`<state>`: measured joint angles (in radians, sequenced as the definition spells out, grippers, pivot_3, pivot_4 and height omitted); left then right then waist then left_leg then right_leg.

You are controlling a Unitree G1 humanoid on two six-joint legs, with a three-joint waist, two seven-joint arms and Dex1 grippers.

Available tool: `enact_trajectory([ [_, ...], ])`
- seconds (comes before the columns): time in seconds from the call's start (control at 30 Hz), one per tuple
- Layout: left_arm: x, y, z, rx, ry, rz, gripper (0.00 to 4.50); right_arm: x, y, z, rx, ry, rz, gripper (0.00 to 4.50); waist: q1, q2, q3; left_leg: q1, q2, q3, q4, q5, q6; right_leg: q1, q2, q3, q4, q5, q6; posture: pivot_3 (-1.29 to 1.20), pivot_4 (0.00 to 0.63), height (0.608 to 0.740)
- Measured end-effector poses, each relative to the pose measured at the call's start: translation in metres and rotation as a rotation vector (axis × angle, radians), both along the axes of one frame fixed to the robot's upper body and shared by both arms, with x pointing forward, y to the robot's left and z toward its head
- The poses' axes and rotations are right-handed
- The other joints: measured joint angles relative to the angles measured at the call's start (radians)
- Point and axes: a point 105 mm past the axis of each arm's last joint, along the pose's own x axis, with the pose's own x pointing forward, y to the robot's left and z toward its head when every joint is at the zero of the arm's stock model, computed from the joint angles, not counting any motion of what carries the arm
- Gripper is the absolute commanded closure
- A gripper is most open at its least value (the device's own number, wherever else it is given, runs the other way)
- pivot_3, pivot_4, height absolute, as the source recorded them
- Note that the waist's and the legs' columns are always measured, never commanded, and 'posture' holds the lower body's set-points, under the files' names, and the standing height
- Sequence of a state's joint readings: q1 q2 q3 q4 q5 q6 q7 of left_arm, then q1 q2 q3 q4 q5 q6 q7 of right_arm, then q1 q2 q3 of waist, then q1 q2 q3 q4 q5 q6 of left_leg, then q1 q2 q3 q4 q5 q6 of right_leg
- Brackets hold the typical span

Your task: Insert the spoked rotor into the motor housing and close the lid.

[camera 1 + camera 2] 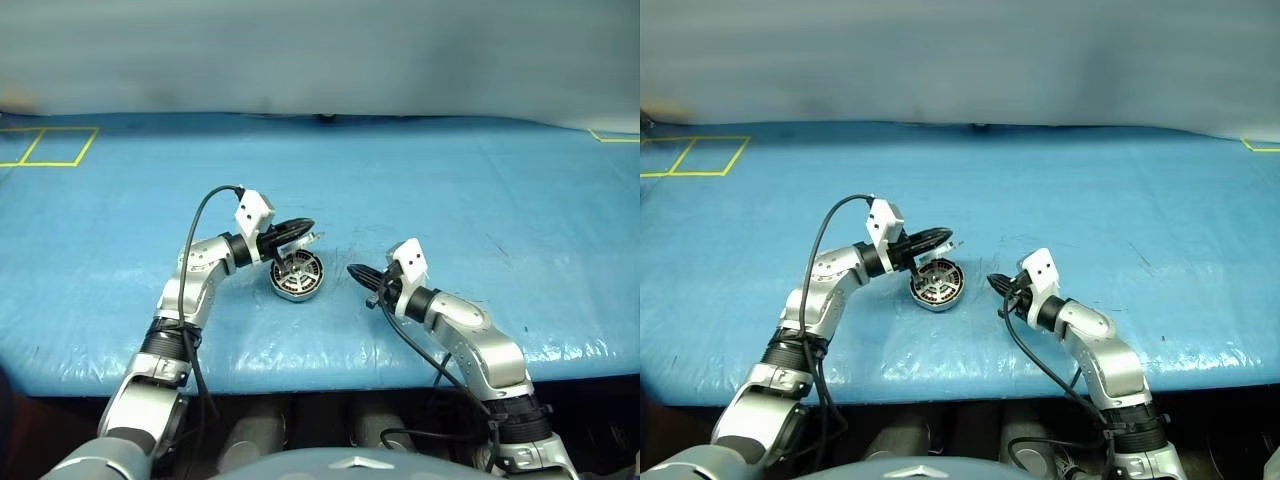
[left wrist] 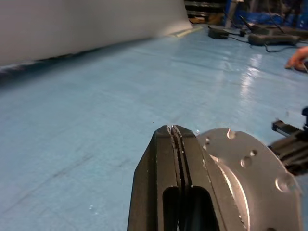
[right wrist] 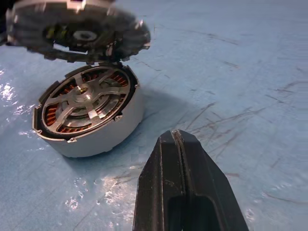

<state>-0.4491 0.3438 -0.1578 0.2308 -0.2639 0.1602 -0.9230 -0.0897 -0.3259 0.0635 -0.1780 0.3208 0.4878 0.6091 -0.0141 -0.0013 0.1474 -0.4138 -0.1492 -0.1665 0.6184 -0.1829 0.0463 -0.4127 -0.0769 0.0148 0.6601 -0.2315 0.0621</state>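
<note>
Right wrist view shows you the silver spoked rotor already seated in the round grey motor housing on the blue table, so with both grippers' jaws shut and empty, press the toothed grey lid, half-raised beside the left gripper, down squarely.
</note>
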Motion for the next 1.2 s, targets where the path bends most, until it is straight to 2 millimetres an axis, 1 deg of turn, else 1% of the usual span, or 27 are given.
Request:
enact_trajectory([
  [0.13,-0.011,0.002,-0.018,0.060,0.070,-0.021,4.46,0.001,-0.004,0.003,-0.006,-0.011,-0.014,4.50,0.004,0.000,0.000,0.000,0.000,-0.001,0.000,0.000,0.000,-0.001,0.000,0.000,0.000,0.000,0.000,0.00,0.150,0.740],
  [0.23,-0.016,0.003,-0.025,0.097,0.089,-0.027,4.46,0.001,-0.003,0.005,-0.004,-0.019,-0.012,4.50,0.004,0.000,0.000,0.000,0.000,-0.001,0.000,0.000,0.000,-0.001,0.000,0.000,0.000,0.000,0.000,0.00,0.150,0.740],
  [0.33,-0.018,0.008,-0.027,0.133,0.077,-0.008,4.46,0.002,-0.002,0.005,0.001,-0.022,-0.022,4.50,0.004,0.000,0.000,0.001,0.000,-0.001,0.000,0.000,-0.001,0.000,0.000,0.001,0.000,0.000,0.000,0.00,0.150,0.740],
  [0.5,-0.022,0.013,-0.030,0.146,0.052,0.032,4.46,0.003,0.002,0.008,0.014,-0.040,-0.022,4.50,0.004,0.001,-0.001,0.002,0.000,-0.001,0.000,0.000,-0.001,0.001,0.000,0.001,0.000,-0.001,0.000,0.00,0.150,0.740],
  [0.57,-0.023,0.016,-0.031,0.120,0.026,0.070,4.46,0.003,0.005,0.011,0.025,-0.064,-0.015,4.50,0.003,0.001,-0.001,0.002,0.001,0.000,-0.001,0.000,-0.001,0.000,0.000,0.001,0.000,-0.001,0.000,0.00,0.150,0.740],
  [0.63,-0.025,0.021,-0.031,0.053,0.014,0.127,4.46,0.004,0.009,0.013,0.034,-0.089,-0.006,4.50,0.003,0.001,-0.001,0.002,0.001,0.000,-0.001,0.000,-0.001,0.000,0.000,0.001,0.000,-0.001,0.000,0.00,0.150,0.740],
  [0.7,-0.028,0.025,-0.033,0.000,0.014,0.166,4.46,0.004,0.013,0.014,0.036,-0.110,0.003,4.50,0.005,0.001,-0.001,0.001,0.001,-0.001,-0.001,0.000,-0.001,-0.001,0.000,0.001,0.000,-0.001,-0.001,0.00,0.150,0.740],
  [0.77,-0.032,0.029,-0.029,-0.019,-0.013,0.189,4.46,0.003,0.018,0.015,0.046,-0.108,0.026,4.50,0.005,0.001,0.000,0.001,0.001,0.000,-0.001,0.000,-0.001,-0.001,-0.001,0.001,0.000,0.000,-0.001,0.00,0.150,0.740],
  [0.87,-0.047,0.037,-0.023,0.001,-0.053,0.198,4.46,0.003,0.028,0.018,0.072,-0.110,0.070,4.50,0.003,0.001,0.000,0.001,0.000,0.000,-0.002,0.000,-0.001,-0.001,-0.001,0.002,-0.001,-0.001,-0.001,0.00,0.150,0.740],
  [0.97,-0.062,0.038,-0.026,-0.004,-0.056,0.215,4.50,0.004,0.037,0.019,0.008,-0.135,0.122,3.94,0.005,0.001,0.000,0.001,0.000,0.000,-0.003,0.000,-0.001,-0.001,-0.001,0.001,-0.001,-0.001,-0.002,0.00,0.150,0.740],
  [1.0,-0.066,0.040,-0.026,-0.007,-0.060,0.230,4.50,0.004,0.041,0.018,-0.001,-0.139,0.141,3.66,0.006,0.001,0.000,0.001,0.001,0.000,-0.003,0.000,-0.001,-0.001,-0.001,0.001,-0.001,-0.001,-0.002,0.00,0.150,0.740],
  [1.03,-0.069,0.041,-0.027,-0.009,-0.061,0.238,4.50,0.003,0.044,0.018,-0.004,-0.140,0.153,3.36,0.007,0.001,0.000,0.001,0.001,0.000,-0.003,0.000,-0.001,-0.001,-0.001,0.001,-0.001,-0.001,-0.002,0.00,0.150,0.740],
  [1.17,-0.076,0.052,-0.029,-0.047,-0.089,0.317,4.50,0.004,0.054,0.017,-0.030,-0.157,0.194,1.90,0.008,0.001,0.000,0.001,0.001,0.000,-0.003,0.000,-0.001,-0.001,-0.001,0.001,-0.001,-0.002,-0.002,0.00,0.150,0.740],
  [1.2,-0.077,0.053,-0.030,-0.055,-0.094,0.330,4.50,0.004,0.056,0.016,-0.040,-0.160,0.205,1.65,0.009,0.001,0.000,0.001,0.001,0.000,-0.003,0.000,-0.001,-0.001,-0.001,0.001,-0.001,-0.002,-0.001,0.00,0.150,0.740],
])
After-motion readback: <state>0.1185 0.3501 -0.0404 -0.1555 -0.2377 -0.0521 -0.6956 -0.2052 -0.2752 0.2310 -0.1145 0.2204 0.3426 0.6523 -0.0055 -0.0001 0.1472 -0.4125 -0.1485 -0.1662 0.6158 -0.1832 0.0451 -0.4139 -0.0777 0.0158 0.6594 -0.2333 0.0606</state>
